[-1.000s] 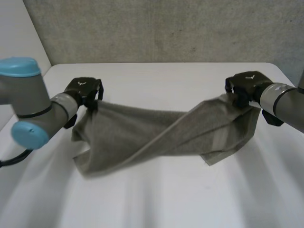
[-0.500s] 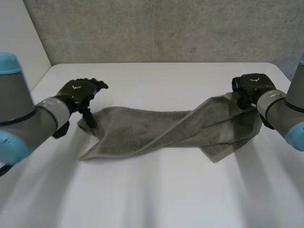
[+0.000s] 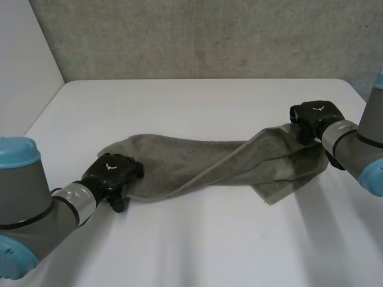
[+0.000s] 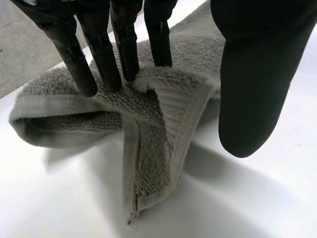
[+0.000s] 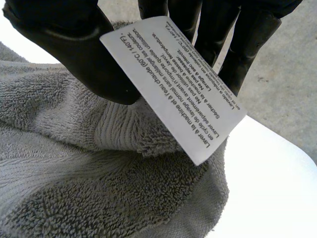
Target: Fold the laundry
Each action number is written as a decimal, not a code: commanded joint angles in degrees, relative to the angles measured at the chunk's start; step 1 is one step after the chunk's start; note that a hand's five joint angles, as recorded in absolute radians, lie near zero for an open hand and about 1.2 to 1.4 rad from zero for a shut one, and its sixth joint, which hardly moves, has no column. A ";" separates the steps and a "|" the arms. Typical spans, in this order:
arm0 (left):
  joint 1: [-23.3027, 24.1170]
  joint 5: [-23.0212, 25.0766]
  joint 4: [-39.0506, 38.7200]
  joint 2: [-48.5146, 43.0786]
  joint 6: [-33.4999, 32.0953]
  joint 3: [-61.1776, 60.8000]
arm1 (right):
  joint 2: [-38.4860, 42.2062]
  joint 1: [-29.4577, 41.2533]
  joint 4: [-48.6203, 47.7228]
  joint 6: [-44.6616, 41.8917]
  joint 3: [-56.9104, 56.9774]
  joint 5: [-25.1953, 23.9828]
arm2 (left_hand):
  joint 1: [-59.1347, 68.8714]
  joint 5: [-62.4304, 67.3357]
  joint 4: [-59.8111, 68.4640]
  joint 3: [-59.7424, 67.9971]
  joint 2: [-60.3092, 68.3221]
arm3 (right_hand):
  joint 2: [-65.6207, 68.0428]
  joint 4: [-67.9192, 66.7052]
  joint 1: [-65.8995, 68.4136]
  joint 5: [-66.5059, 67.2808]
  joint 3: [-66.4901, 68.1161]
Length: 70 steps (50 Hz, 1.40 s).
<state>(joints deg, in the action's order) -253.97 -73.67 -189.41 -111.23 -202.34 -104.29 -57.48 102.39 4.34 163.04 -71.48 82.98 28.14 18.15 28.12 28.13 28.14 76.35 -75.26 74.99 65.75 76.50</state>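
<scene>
A grey towel point(image 3: 197, 160) lies twisted across the white table point(image 3: 197, 245), its right end lifted. My left hand point(image 3: 112, 174) rests at the towel's near left end. In the left wrist view its straight fingers point(image 4: 101, 57) press on a folded corner of the towel point(image 4: 163, 119), and the thumb point(image 4: 257, 79) stands apart over bare table, so the hand is open. My right hand point(image 3: 314, 116) is shut on the towel's far right corner. In the right wrist view the thumb point(image 5: 64, 44) and fingers pinch the towel point(image 5: 74, 173) beside its white care label point(image 5: 173, 84).
A concrete wall point(image 3: 203, 36) runs behind the table's far edge. The table's left edge point(image 3: 45, 107) slants past my left arm point(image 3: 30, 203). Bare white tabletop lies in front of and behind the towel.
My left hand let go of the towel's left corner, and that end dropped flat on the table. The hand then came down toward the front onto that end. The right hand kept its grip.
</scene>
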 commanded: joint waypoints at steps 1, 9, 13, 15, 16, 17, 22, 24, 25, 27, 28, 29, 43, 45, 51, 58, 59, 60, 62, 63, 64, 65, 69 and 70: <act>0.14 -1.13 -4.29 -3.47 4.32 1.45 | -0.09 0.00 -0.04 0.00 -0.33 -0.01 | 6.79 6.79 6.81 6.81 6.80 | 3.65 -4.74 5.01 4.25 3.50; 0.31 -1.48 -5.70 -4.70 4.42 3.73 | -0.36 0.00 -0.04 0.00 -0.42 -0.10 | 13.85 13.84 13.87 13.86 13.85 | 3.65 -4.74 5.01 4.25 3.50; 0.49 -1.66 -7.20 -5.23 4.24 4.18 | -0.88 0.00 -0.04 0.00 -0.42 -0.19 | 19.58 19.58 19.60 19.60 19.59 | 3.65 -4.74 5.01 4.25 3.50; 0.49 -1.66 -8.07 -5.14 4.32 4.62 | -1.14 0.00 0.05 0.00 -0.42 -0.27 | 24.44 24.43 24.46 24.45 24.45 | 3.65 -4.74 5.01 4.25 3.50; 0.49 -1.66 -8.08 -5.14 4.32 4.62 | -1.76 0.00 0.14 0.00 -0.33 -0.27 | 24.46 24.46 24.48 24.48 24.47 | 3.65 -4.74 5.01 4.25 3.50; 0.40 -1.74 -8.16 -4.88 4.24 4.79 | -1.76 0.00 0.14 0.00 -0.33 -0.27 | 26.79 26.79 26.81 26.81 26.80 | 3.65 -4.74 5.01 4.25 3.50; 0.32 -1.83 -7.90 -2.94 4.24 6.02 | -4.22 -0.44 0.58 -0.09 -0.24 -0.27 | 35.39 35.39 35.42 35.41 35.40 | 3.65 -4.74 5.01 4.25 3.50; 0.32 -1.83 -7.73 -1.80 4.32 6.29 | -6.41 -0.62 2.50 -1.92 0.02 -0.45 | 39.77 39.76 39.79 39.78 39.78 | 3.65 -4.74 5.01 4.25 3.50; 0.32 -1.75 -7.64 -1.02 4.50 6.46 | -6.42 -0.62 2.51 -1.93 0.02 -0.45 | 44.93 44.93 44.95 44.95 44.94 | 3.65 -4.74 5.01 4.25 3.50; 0.14 -1.66 -7.64 -0.04 4.50 6.55 | -7.47 -0.70 4.53 -4.31 0.11 -0.45 | 49.35 49.35 49.38 49.37 49.36 | 3.65 -4.74 5.01 4.25 3.50; -0.12 -1.57 -7.55 0.83 4.24 6.64 | -8.34 -0.70 7.32 -7.53 0.28 -0.45 | 51.83 51.83 51.85 51.85 51.84 | 3.65 -4.74 5.01 4.25 3.50; -0.30 -1.57 -7.20 1.71 4.24 6.64 | -8.96 -0.62 10.65 -11.73 0.37 -0.45 | 51.86 51.85 51.88 51.87 51.86 | 3.65 -4.74 5.01 4.25 3.50; -0.56 -1.04 4.31 -1.17 -5.93 11.46 | -9.07 0.00 21.41 -26.45 -2.80 -0.45 | 51.86 51.85 51.88 51.87 51.86 | 3.65 -4.74 5.01 4.25 3.50; -0.56 -1.22 4.32 -2.75 -8.13 13.30 | -7.47 0.00 20.79 -27.25 -1.74 -0.45 | 51.86 51.85 51.88 51.87 51.86 | 3.65 -4.74 5.01 4.25 3.50; 0.49 -3.32 4.05 -8.39 -12.73 30.67 | -0.37 4.39 11.94 -27.52 18.77 0.51 | 51.86 51.85 51.88 51.87 51.86 | 3.65 -4.74 5.01 4.25 3.50; 1.46 -7.54 -2.16 -8.58 -3.27 56.44 | -1.41 4.48 -5.49 -19.86 37.55 3.33 | 51.86 51.85 51.88 51.87 51.86 | 3.65 -4.74 5.01 4.25 3.50; 1.46 -7.55 -2.19 -8.57 -3.23 56.47 | -3.50 4.40 -9.75 -16.38 38.51 4.63 | 51.86 51.85 51.88 51.87 51.86 | 3.65 -4.74 5.01 4.25 3.50; 1.46 -8.50 -4.80 -7.87 0.77 58.91 | -6.13 4.31 -13.36 -12.26 38.26 5.52 | 51.86 51.85 51.88 51.87 51.86 | 3.65 -4.74 5.01 4.25 3.50; 1.19 -9.30 -6.85 -6.72 5.29 60.25 | -7.72 4.22 -15.05 -9.08 37.38 5.87 | 51.86 51.85 51.88 51.87 51.86 | 3.65 -4.74 5.01 4.25 3.50; 0.85 -9.91 -8.24 -5.68 9.64 60.51 | -8.52 4.04 -14.81 -6.70 35.98 5.70 | 51.86 51.85 51.88 51.87 51.86 | 3.65 -4.74 5.01 4.25 3.50; 0.84 -9.92 -8.25 -5.67 9.69 60.52 | -8.53 4.04 -14.80 -6.68 35.97 5.70 | 51.86 51.85 51.88 51.87 51.86 | 3.65 -4.74 5.01 4.25 3.50; 0.58 -9.92 -8.95 -5.06 13.69 60.34 | -8.70 3.96 -13.24 -6.24 34.32 5.18 | 51.86 51.85 51.88 51.87 51.86 | 3.65 -4.74 5.01 4.25 3.50; -0.56 -9.66 -7.64 -4.27 19.61 55.18 | -8.44 4.13 -6.63 -7.29 30.17 3.07 | 51.86 51.85 51.88 51.87 51.86 | 3.65 -4.74 5.01 4.25 3.50; -0.56 -9.65 -7.64 -4.26 19.62 55.16 | -8.44 4.13 -6.63 -7.29 30.17 3.07 | 51.86 51.85 51.88 51.87 51.86 | 3.65 -4.74 5.01 4.25 3.50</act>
<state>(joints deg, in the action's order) -253.28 -83.48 -197.54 -116.82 -189.65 -43.76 -65.49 106.55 -8.39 155.60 -36.09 87.96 67.86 58.67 69.80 69.73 69.72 76.76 -76.90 75.00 66.17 76.92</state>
